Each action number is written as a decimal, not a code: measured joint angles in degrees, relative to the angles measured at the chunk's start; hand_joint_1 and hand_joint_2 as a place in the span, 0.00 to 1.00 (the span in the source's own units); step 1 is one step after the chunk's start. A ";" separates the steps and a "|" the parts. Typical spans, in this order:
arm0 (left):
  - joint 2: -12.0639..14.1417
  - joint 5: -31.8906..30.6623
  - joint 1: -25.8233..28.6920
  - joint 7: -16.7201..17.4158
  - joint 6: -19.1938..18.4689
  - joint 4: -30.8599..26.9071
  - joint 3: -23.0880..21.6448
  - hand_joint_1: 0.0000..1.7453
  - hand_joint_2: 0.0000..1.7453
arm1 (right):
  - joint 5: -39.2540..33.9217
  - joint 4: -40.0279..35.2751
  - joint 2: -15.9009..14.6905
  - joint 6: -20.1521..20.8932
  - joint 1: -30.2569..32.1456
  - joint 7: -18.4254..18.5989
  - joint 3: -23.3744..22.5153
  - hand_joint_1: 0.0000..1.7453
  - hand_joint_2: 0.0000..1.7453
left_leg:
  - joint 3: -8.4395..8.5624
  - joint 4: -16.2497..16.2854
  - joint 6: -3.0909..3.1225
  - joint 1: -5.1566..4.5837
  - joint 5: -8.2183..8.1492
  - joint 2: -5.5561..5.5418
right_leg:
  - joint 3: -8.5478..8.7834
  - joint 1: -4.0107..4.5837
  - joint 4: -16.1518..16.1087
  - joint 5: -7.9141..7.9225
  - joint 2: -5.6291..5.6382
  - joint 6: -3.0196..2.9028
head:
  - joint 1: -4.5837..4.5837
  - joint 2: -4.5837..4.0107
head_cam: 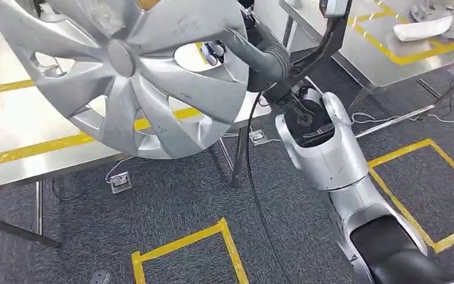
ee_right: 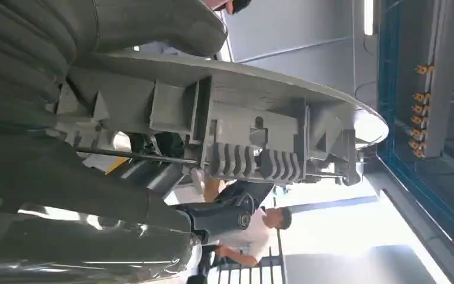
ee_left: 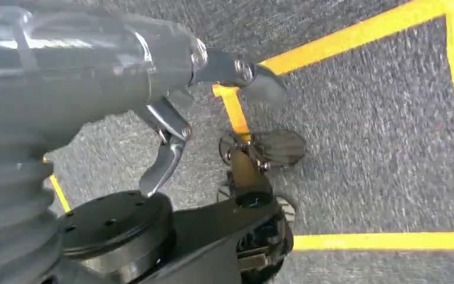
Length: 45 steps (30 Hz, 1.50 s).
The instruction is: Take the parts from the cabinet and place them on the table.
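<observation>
The hubcap (head_cam: 127, 65) is gripped by the right hand (head_cam: 259, 56) above the counter (head_cam: 12, 160); lowering is judged next. The left hand (ee_left: 171, 118) hangs released.

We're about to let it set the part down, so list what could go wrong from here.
1. The large silver plastic wheel cover is carried by the right hand alone at one edge, so it could tip or slip.
2. It hangs partly beyond the edge of the steel table with yellow tape; released here, it might fall onto the carpet.
3. The left hand hangs empty over the floor, so it cannot steady the cover.
</observation>
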 joint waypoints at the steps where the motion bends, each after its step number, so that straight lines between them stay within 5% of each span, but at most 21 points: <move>1: 0.00 -0.02 -0.06 -0.02 0.00 0.00 -0.02 0.00 1.00 | -0.04 0.00 0.00 0.04 -0.01 0.04 -0.11 1.00 1.00 | -0.06 -0.02 0.43 0.03 0.14 -0.63 | -0.36 -0.42 1.14 -1.38 2.39 0.42 | 0.39 0.00; 4: 0.00 -0.02 -0.29 -0.17 0.06 0.00 0.04 0.00 1.00 | -0.26 0.11 -0.02 0.02 0.02 0.04 -0.55 1.00 1.00 | -0.30 -0.05 0.99 -0.06 0.48 -2.68 | -4.90 -0.65 12.94 -7.76 4.71 0.86 | 1.33 0.00; 6: 0.00 -0.02 -0.14 -0.11 0.26 0.00 0.04 0.00 1.00 | -0.48 0.17 0.00 0.09 0.30 0.04 -0.57 1.00 1.00 | -0.36 -0.05 1.22 -0.37 0.62 -4.15 | -6.69 -0.63 17.01 -8.24 4.81 0.54 | 1.77 0.00; 8: 0.07 -0.09 -0.13 -0.15 -0.07 0.06 0.04 0.00 1.00 | -0.85 0.33 0.00 0.48 0.32 0.04 -0.57 1.00 1.00 | -0.36 -0.06 1.42 -0.80 0.80 -5.63 | -4.62 -0.42 11.91 -4.16 5.22 -0.59 | 2.31 0.00; 10: 0.04 -0.24 -0.14 -0.33 -0.28 0.11 0.09 0.00 1.00 | -1.25 0.33 0.09 0.98 0.07 0.04 -0.61 1.00 1.00 | -0.38 -0.16 1.57 -0.87 1.01 -6.74 | -0.83 0.31 2.77 0.80 7.83 -2.62 | 2.71 0.00; 11: -0.15 -0.33 -0.18 -0.44 -0.20 0.11 0.11 0.00 1.00 | -1.38 0.35 0.24 1.20 0.01 0.07 -0.66 1.00 1.00 | -0.63 -0.18 1.26 -1.06 1.28 -7.24 | -0.13 0.19 1.84 0.40 8.86 -3.36 | 2.16 0.00; 15: 0.74 -0.79 0.03 -0.68 0.55 0.15 0.39 0.00 1.00 | -1.79 1.03 1.03 2.73 -0.38 0.37 -0.30 1.00 1.00 | -1.08 -1.23 -0.47 -0.53 2.57 -8.66 | 0.80 0.52 -1.55 1.27 7.34 -3.30 | 3.06 0.00; 16: 1.01 -0.76 0.12 -0.74 0.68 0.13 0.42 0.00 1.00 | -2.08 1.22 1.42 3.04 -0.45 0.59 -0.24 1.00 1.00 | -1.57 -0.62 -0.27 -0.65 1.76 -5.86 | 1.17 0.10 -2.82 1.96 6.68 -2.38 | 2.99 0.00; 17: 1.40 -0.74 0.06 -0.72 1.07 0.11 0.50 0.00 1.00 | -2.54 1.44 1.90 3.35 -0.56 0.81 -0.22 1.00 1.00 | -2.54 1.19 -0.47 -0.84 -0.37 -3.60 | 1.10 0.02 -3.57 2.42 6.64 -2.75 | 2.47 0.00; 20: 1.49 -0.44 0.09 0.48 2.43 -0.02 0.92 0.00 1.00 | -3.45 2.06 2.65 4.22 -0.55 1.71 -0.02 1.00 1.00 | -6.80 12.30 -1.53 -0.13 -5.93 -3.45 | 0.63 -0.25 -3.37 2.69 5.54 -2.60 | 1.38 0.00; 22: 1.46 -0.33 0.19 0.68 3.00 -0.07 0.94 0.00 1.00 | -3.45 2.51 3.08 4.20 -0.37 2.08 0.33 1.00 1.00 | -6.57 12.75 -2.21 0.25 -4.92 -3.41 | 0.19 -0.49 -2.98 2.76 5.10 -2.27 | 0.50 0.00; 25: 1.44 -0.26 0.22 0.92 3.39 -0.22 1.14 0.00 1.00 | -3.45 3.08 3.58 4.20 -0.45 2.19 0.87 1.00 1.00 | 0.74 0.42 -3.30 1.00 0.42 -2.80 | -0.51 -1.08 -1.26 1.97 4.61 -0.95 | -0.26 0.00; 26: 1.31 -0.28 0.16 1.40 3.48 -0.26 1.29 0.00 1.00 | -3.45 3.19 3.83 4.17 -0.55 2.21 0.92 1.00 1.00 | 1.18 0.08 -3.25 0.61 -1.22 -2.75 | -1.17 -0.59 -0.59 1.61 4.62 -0.34 | -0.83 0.00; 27: 1.47 -0.26 0.27 2.03 3.12 -0.53 1.38 0.00 1.00 | -3.30 3.43 4.07 4.28 -0.64 2.19 1.05 1.00 1.00 | 0.91 -0.07 -1.74 0.60 -0.73 -2.89 | -1.41 -0.67 -0.02 1.55 4.69 -0.16 | -0.83 0.00; 31: 0.70 0.76 0.28 3.15 0.50 -0.37 1.36 0.00 1.00 | -2.58 4.33 4.26 4.74 -0.66 1.40 1.16 1.00 1.00 | 0.64 -0.22 -0.08 0.58 -0.25 -2.91 | -1.65 -0.97 0.06 1.21 4.80 0.70 | 0.06 0.00; 36: -0.31 0.30 0.21 0.85 -0.66 0.37 1.36 0.00 1.00 | -2.88 4.35 3.80 0.83 -0.60 1.64 1.07 1.00 1.00 | 0.24 -0.21 0.79 0.13 0.08 -2.92 | -8.03 -0.90 16.70 -7.44 4.90 1.19 | 1.60 0.00; 39: -0.55 -0.18 0.15 -0.77 -3.15 1.36 1.31 0.00 1.00 | -2.91 4.02 3.15 -0.55 -0.57 2.21 0.94 1.00 1.00 | 0.25 -0.22 1.08 -0.64 0.27 -3.31 | -4.12 -0.39 9.30 -2.22 5.06 -0.55 | 2.65 0.00; 40: -0.55 -0.31 0.06 -1.47 -3.48 1.53 1.33 0.00 1.00 | -2.53 3.65 3.04 -0.74 -0.66 2.21 0.76 1.00 1.00 | 0.29 -0.25 1.19 -0.90 0.34 -3.49 | -1.51 0.15 4.01 0.25 5.20 -1.70 | 2.78 0.00; 41: -0.74 -0.59 0.01 -1.99 -3.67 1.60 1.33 0.00 1.00 | -1.99 3.28 2.93 -0.85 -0.82 2.14 0.59 1.00 1.00 | 0.26 -0.34 1.18 -0.76 0.45 -3.52 | -0.01 0.57 0.91 0.14 5.35 -3.10 | 2.71 0.00; 44: -0.70 -0.81 -0.15 -2.19 -4.48 2.67 1.33 0.00 1.00 | -1.09 3.13 2.71 -0.35 -1.46 1.81 0.44 1.00 1.00 | -0.31 -0.43 0.38 -0.61 1.02 -3.69 | 0.18 0.90 -0.23 0.37 5.26 -3.03 | 2.71 0.02; 45: -0.68 -0.77 -0.13 -2.12 -4.89 3.16 1.33 0.00 1.00 | -0.64 3.10 2.62 -0.11 -1.50 1.77 0.33 1.00 1.00 | -0.34 -0.17 2.20 -0.95 0.05 -3.77 | 0.41 0.47 -1.06 0.14 5.30 -0.19 | 2.67 0.00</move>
